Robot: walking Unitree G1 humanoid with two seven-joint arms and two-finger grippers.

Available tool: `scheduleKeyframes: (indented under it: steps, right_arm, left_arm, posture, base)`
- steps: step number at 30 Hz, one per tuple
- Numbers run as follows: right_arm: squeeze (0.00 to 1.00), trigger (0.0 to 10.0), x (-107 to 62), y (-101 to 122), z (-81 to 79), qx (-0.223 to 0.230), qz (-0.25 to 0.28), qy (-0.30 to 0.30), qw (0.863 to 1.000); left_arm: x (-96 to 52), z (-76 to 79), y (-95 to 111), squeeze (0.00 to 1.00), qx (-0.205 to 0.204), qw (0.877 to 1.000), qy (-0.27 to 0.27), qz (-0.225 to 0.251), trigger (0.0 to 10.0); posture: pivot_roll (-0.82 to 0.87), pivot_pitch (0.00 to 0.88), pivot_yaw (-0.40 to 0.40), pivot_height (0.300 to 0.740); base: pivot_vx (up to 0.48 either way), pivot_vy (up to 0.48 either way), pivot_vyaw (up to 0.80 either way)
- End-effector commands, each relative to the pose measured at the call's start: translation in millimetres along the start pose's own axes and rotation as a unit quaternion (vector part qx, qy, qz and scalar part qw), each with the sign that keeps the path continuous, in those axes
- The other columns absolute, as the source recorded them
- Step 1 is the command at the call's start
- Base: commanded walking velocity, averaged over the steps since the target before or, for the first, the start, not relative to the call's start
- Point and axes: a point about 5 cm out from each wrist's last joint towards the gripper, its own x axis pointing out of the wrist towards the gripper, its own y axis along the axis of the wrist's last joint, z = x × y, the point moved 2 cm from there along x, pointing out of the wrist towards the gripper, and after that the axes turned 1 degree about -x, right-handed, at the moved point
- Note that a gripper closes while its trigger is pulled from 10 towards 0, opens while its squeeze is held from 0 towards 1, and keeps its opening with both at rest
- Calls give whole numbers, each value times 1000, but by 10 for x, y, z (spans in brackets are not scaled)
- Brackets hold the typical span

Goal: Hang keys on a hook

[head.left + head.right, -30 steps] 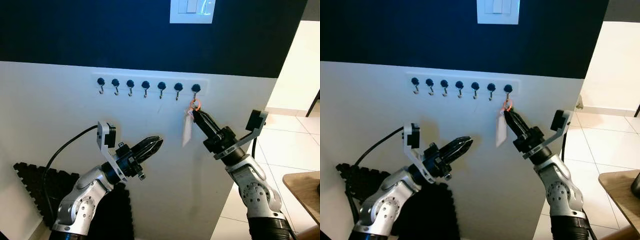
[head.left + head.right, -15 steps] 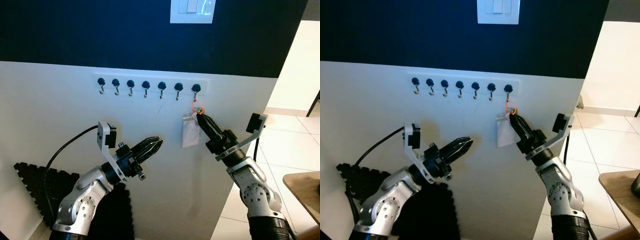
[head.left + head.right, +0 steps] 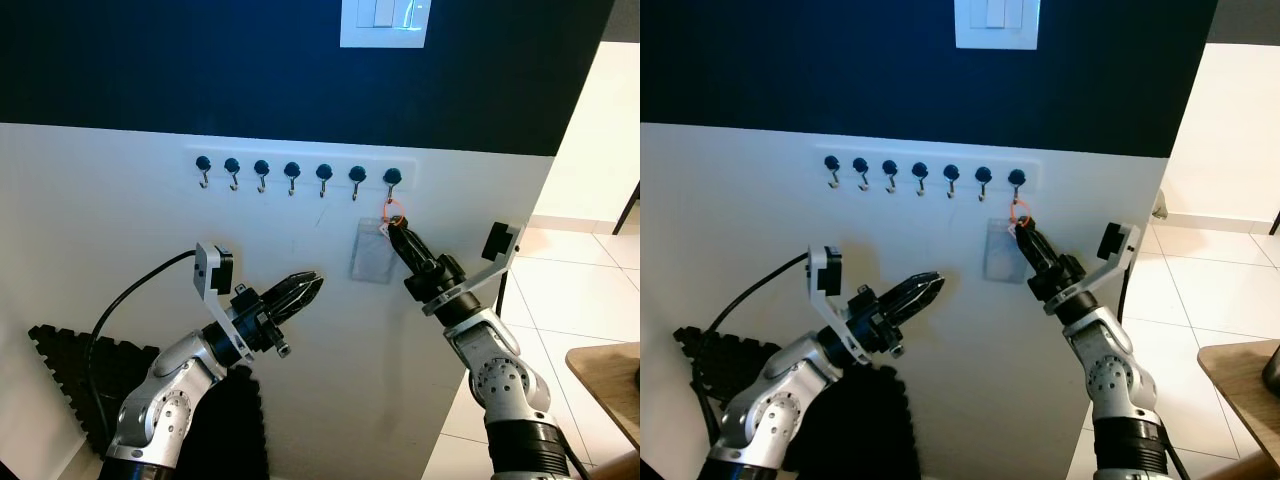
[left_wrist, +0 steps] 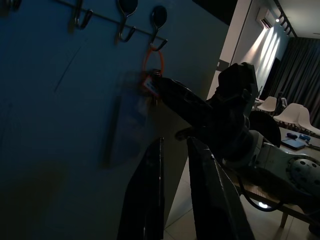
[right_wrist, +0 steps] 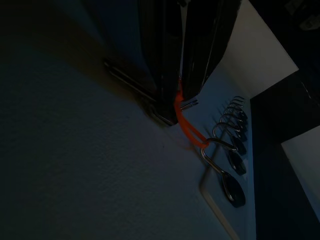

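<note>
right gripper pinched closed on the orange key loop, which sits over the rightmost hook. left gripper nearly closed, holding nothing, away from the wall.

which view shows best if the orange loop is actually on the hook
The right wrist view: the orange loop runs from the right claw and sits over the end hook. The eye views show it small; the left wrist view shows it dim.
</note>
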Motion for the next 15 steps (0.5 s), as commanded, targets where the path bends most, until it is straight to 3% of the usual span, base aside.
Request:
scheduleKeyframes:
  steps: [1,4,5,6,7,8,15]
  right_arm:
    - [0,10000,-16,-28,55,18,-4,-16,1000]
    - [75,10000,-19,-37,50,23,-4,-15,1000]
    - [196,10000,-21,-39,49,24,-4,-15,1000]
    - [196,10000,-21,-39,49,24,-4,-15,1000]
    - [408,10000,-23,-41,46,24,-4,-14,1000]
    - [835,10000,-27,-42,44,24,-4,-14,1000]
    - [804,10000,-29,-48,44,15,-11,-11,1000]
  left_arm:
    - [24,-6,28,0,6,1000,1,8,10000]
    - [26,-6,30,0,7,1000,1,10,10000]
    - [26,-5,30,0,7,1000,1,10,10000]
    - [26,-5,30,0,7,1000,1,10,10000]
    - [25,-4,31,0,7,1000,1,10,10000]
    - [25,-1,33,0,7,1000,0,11,10000]
    - [37,1,42,0,5,1000,-2,14,10000]
  posture:
    - [14,53,30,740]
    - [14,53,30,740]
    - [14,53,30,740]
    - [14,53,30,740]
    - [14,53,30,740]
    - [14,53,30,740]
    - [12,56,32,740]
  base:
    - [0,0,0]
    - [0,0,0]
    - [0,0,0]
    - [0,0,0]
    - [0,0,0]
    - [0,0,0]
    - [0,0,0]
